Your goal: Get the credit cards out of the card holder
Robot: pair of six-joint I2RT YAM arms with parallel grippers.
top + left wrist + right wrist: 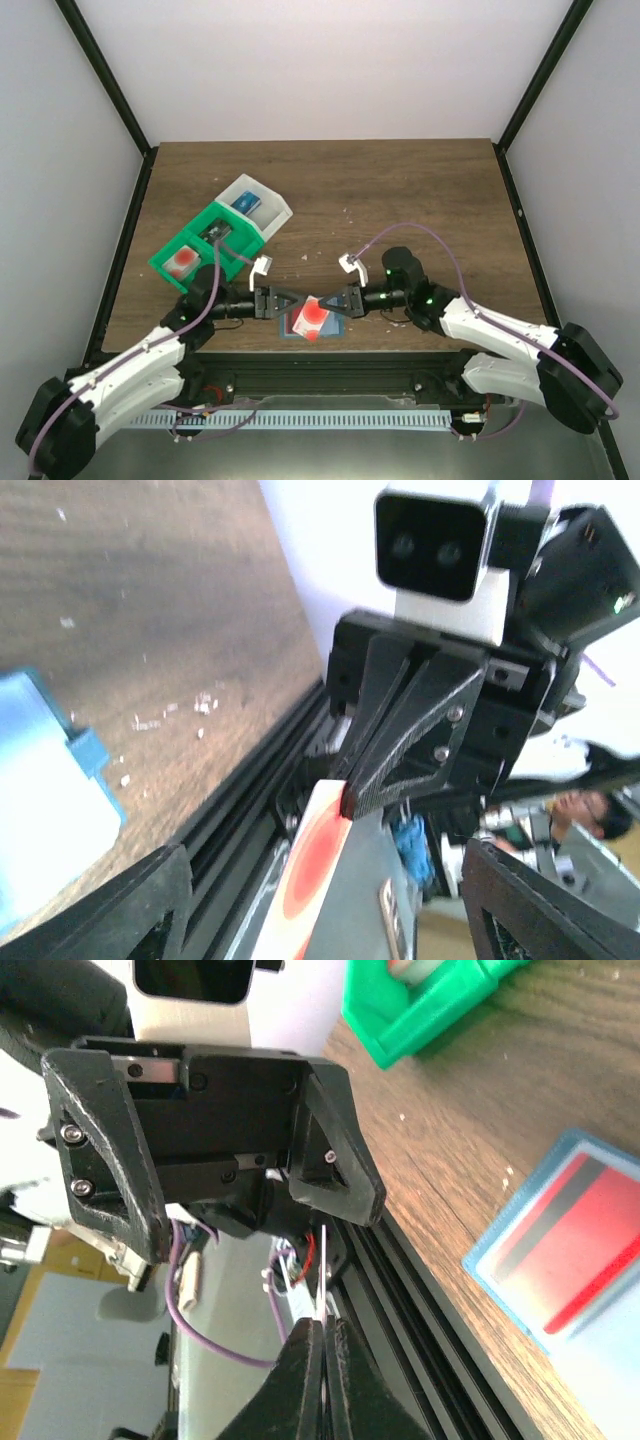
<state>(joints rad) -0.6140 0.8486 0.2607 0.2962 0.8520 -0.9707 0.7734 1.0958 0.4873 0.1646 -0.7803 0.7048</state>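
At 6 o'clock on the table (400, 190), close to the near edge, the two grippers meet nose to nose. The right gripper (328, 303) has its fingers squeezed tight on one thin edge of a card (315, 318), white with a big red spot. It holds the card up off the wood, so this card is out of the holder (590, 1370). The left gripper (293, 301) sits at 9 o'clock from the card. Its fingers are spread wide and hold nothing. I think it stands open so the right one can carry the card alone. The holder lies flat on the table just below the card. Something red with a dark stripe shows in it, maybe one more card to pull out. At 10 o'clock from the grippers stands a green and white tray (205, 222). One part of it has a second card (183, 262) with a red spot. That could be where cards go, so the held one may need to go there next
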